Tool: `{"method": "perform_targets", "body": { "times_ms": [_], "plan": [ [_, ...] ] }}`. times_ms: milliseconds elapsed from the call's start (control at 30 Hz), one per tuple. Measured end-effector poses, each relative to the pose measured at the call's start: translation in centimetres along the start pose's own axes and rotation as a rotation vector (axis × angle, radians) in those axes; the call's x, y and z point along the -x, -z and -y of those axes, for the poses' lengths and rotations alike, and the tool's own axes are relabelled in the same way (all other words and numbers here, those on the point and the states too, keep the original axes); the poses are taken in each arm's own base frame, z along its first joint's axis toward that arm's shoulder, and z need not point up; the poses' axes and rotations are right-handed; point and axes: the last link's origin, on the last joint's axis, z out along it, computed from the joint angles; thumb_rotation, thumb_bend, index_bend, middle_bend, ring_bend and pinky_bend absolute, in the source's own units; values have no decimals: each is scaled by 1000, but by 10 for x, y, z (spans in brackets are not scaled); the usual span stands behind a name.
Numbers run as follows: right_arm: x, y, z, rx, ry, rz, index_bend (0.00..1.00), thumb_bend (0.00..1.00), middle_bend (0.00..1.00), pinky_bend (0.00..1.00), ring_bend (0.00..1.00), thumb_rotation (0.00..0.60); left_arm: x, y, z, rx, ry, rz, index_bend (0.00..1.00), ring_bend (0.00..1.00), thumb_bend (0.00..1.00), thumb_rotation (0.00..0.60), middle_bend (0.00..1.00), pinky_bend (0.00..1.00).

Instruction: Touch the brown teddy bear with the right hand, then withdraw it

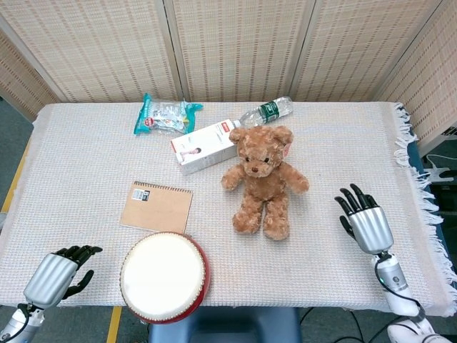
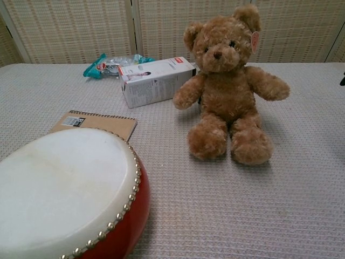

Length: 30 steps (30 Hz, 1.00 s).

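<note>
The brown teddy bear [image 1: 262, 181] sits upright in the middle of the table, facing me; the chest view shows the same bear [image 2: 229, 86] close up. My right hand [image 1: 363, 217] hovers over the table to the bear's right, fingers spread and holding nothing, a clear gap away from the bear's arm. A dark fingertip of it just enters the chest view's right edge. My left hand [image 1: 56, 274] stays at the near left table edge with its fingers half open, holding nothing.
A red drum with a white skin [image 1: 164, 276] stands at the near edge, left of centre. A brown notebook [image 1: 156, 206], a white box [image 1: 205, 146], a plastic bottle [image 1: 266, 111] and a teal snack bag [image 1: 163, 113] lie around the bear. The fringed cloth edge [image 1: 413, 164] runs along the right side.
</note>
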Motion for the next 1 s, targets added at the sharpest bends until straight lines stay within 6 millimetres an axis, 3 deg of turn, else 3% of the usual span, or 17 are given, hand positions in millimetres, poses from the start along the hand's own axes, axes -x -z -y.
{"method": "perform_targets", "body": {
  "times_ms": [233, 533, 833, 1000],
  "plan": [
    [21, -42, 21, -22, 6, -12, 230, 179, 238, 257, 152, 600, -1, 0, 1, -1, 4, -1, 287, 400, 402, 600, 373, 604],
    [38, -66, 46, -58, 52, -21, 254, 142, 238, 254, 146, 600, -3, 1, 2, 1, 13, -10, 287, 400, 402, 600, 374, 604],
    [40, -93, 66, -55, 67, -76, 286, 140, 239, 255, 146, 600, -5, 2, 4, -2, 26, -13, 288, 400, 403, 600, 374, 604],
    [42, -99, 70, -42, 80, -73, 289, 140, 239, 255, 146, 600, -6, 2, 5, -4, 32, -15, 288, 400, 402, 600, 374, 604]
  ]
}}
